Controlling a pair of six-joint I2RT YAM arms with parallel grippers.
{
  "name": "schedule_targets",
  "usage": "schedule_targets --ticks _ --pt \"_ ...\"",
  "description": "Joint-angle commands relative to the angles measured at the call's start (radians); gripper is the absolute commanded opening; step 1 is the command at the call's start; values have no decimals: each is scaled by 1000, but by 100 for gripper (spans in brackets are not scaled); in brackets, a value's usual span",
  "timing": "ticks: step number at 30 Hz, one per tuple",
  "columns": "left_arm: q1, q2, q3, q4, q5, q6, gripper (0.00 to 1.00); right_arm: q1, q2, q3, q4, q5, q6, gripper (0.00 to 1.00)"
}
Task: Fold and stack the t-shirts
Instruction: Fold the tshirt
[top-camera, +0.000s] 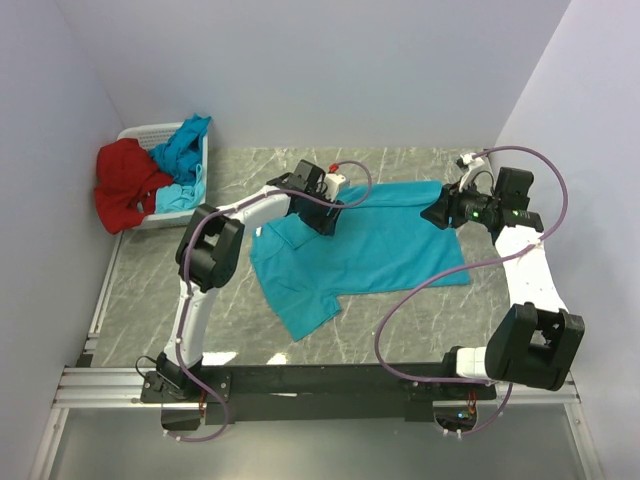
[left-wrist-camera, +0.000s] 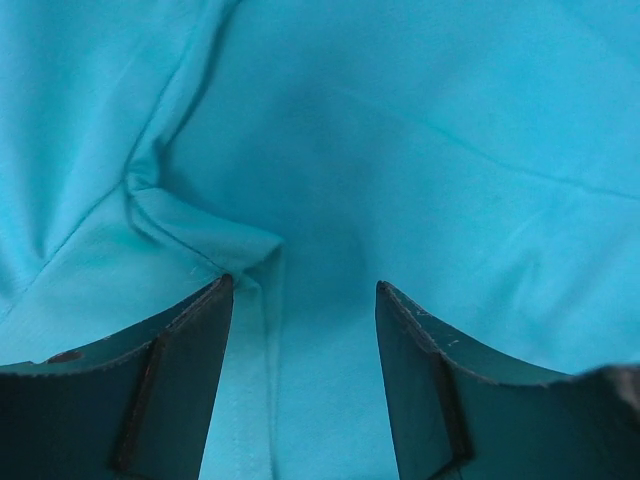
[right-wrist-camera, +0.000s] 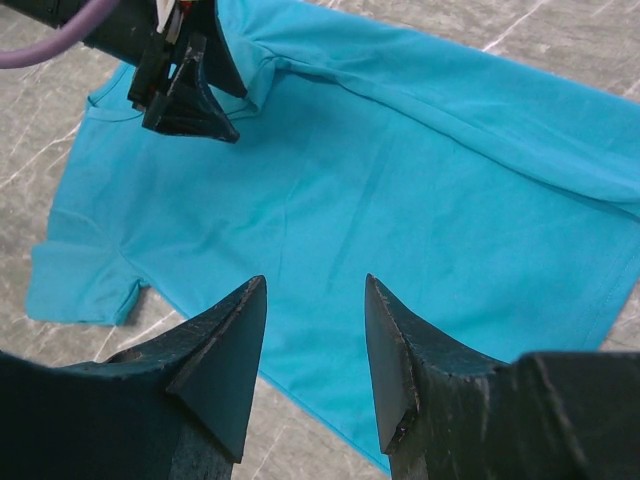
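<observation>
one turquoise t-shirt (top-camera: 380, 250) lies flat on the bench (top-camera: 420, 320). my left pincer (left-wrist-camera: 303, 288) sits at its sleeve seam, jaws apart, nothing pinched; right pincer (right-wrist-camera: 315, 285) hovers released above the hem end. risk: left nips both layers, fold drags crooked.

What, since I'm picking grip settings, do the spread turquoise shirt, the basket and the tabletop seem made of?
The turquoise shirt: soft matte knit cloth, probably cotton jersey; it creases, drapes and shows stitched seams. The basket: white plastic, it seems, with stiff slotted walls. The tabletop: a hard, smooth grey marble-look surface with pale veins; real stone or printed laminate cannot be told.
</observation>
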Motion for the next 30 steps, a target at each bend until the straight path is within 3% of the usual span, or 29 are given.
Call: schedule_targets --ticks 1,6,8,12,14,17,23,30 --pt "-2 -51 -4 30 98 0 64 -12 8 -2 6 -24 -10 51" --pt "5 -117 -59 74 83 -11 64 -14 23 1 1 -13 -19 51" --pt "40 -190 -136 184 32 -75 63 -15 41 9 -2 2 -22 51" --pt "204 -310 -306 408 115 -340 62 -17 130 66 11 83 25 51" --pt "304 -330 -366 468 161 -468 53 -17 249 174 -25 147 41 50" --pt "369 -316 -371 464 166 -512 47 -17 448 370 -112 244 61 47" --pt "393 -249 -307 406 179 -509 40 -15 769 729 -239 353 96 29" --pt "398 -146 -224 360 193 -497 38 -3 971 949 -296 401 155 20"
